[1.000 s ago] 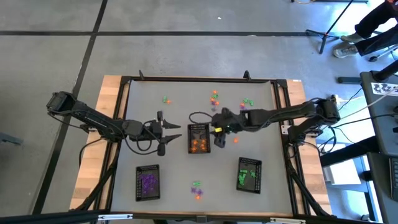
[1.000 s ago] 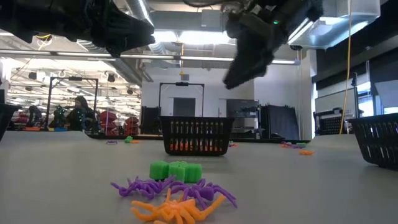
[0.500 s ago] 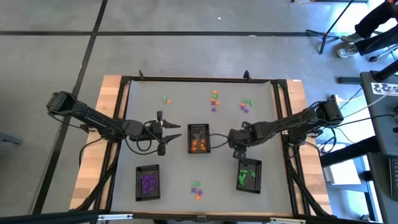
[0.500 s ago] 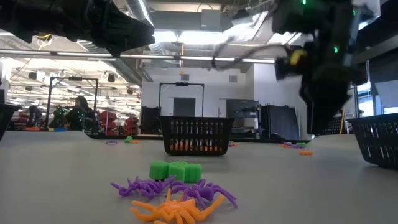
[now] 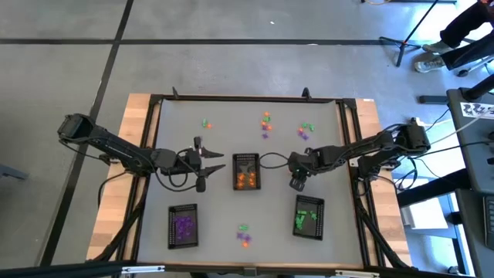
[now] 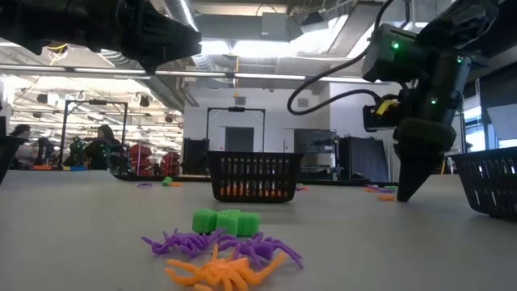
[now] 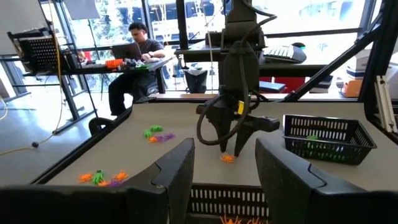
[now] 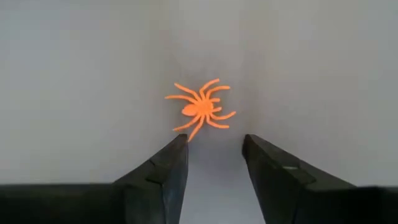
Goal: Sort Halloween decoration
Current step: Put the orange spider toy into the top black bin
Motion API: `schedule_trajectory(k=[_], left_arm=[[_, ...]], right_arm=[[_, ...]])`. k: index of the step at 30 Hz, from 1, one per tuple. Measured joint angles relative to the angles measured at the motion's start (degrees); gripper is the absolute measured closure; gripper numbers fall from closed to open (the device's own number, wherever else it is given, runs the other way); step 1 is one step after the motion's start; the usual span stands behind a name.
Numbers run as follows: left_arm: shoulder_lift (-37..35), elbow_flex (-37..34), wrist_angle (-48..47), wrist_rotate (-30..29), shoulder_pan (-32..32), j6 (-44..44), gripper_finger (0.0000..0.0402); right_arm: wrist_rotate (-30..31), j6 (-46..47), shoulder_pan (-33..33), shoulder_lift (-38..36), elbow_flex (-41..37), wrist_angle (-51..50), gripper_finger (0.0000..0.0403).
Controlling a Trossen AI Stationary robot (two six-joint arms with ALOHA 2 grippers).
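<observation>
The right pincer [image 5: 296, 184] hung low over the middle of the bench [image 5: 177, 143], pointing straight down, its fingers parted and holding nothing. In the right wrist view an orange spider [image 8: 200, 109] lay flat on the bare grey surface just ahead of the two dark fingertips [image 8: 176, 149], not touched by either. From the left wrist view the same spider [image 7: 227, 158] showed as a small orange speck at the foot of that arm.

The left pincer [image 5: 221, 163] waited to the left of the centre tray [image 5: 247, 157], raised off the bench, its fingers standing wide and empty.

The centre tray held orange pieces. Nearer the front edge, a black mesh tray [image 5: 184, 210] toward the left held purple trinkets, and another tray [image 5: 309, 202] toward the right held green ones.

Loose trinkets were still scattered about: a small green and orange pair [image 5: 206, 123] toward the rear left, an orange and purple cluster [image 5: 266, 122] at the rear middle, a green and purple group [image 5: 306, 128] toward the rear right, and a little heap [image 5: 245, 235] of green, purple and orange at the middle of the front edge. In the low view that heap showed green blocks [image 6: 227, 221] behind purple spiders [image 6: 242, 246] and an orange spider [image 6: 216, 270].
</observation>
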Motion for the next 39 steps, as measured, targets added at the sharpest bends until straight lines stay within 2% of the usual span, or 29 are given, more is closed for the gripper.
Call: schedule_trajectory(k=[6, 16, 26, 31, 36, 39], left_arm=[[0.0, 0.0, 0.0, 0.0, 0.0, 0.0, 0.024], [0.0, 0.0, 0.0, 0.0, 0.0, 0.0, 0.024], [0.0, 0.0, 0.0, 0.1, 0.0, -0.1, 0.024], [0.0, 0.0, 0.0, 0.1, 0.0, -0.1, 0.024], [0.0, 0.0, 0.0, 0.1, 0.0, -0.1, 0.024], [0.0, 0.0, 0.0, 0.1, 0.0, -0.1, 0.024]], right_arm=[[-0.5, -3.4, -0.3, 0.2, -0.2, 3.4, 0.0264], [-1.4, -5.2, -0.3, 0.3, 0.7, 3.9, 0.0394], [-0.7, -7.7, -0.3, 0.6, 7.1, -3.5, 0.0399], [0.4, -8.9, -0.3, 0.5, 11.1, -4.1, 0.0401], [1.1, -13.5, -0.3, 0.5, 14.0, 3.9, 0.0402], [-2.6, -16.9, -0.3, 0.6, 14.1, 13.4, 0.0402]])
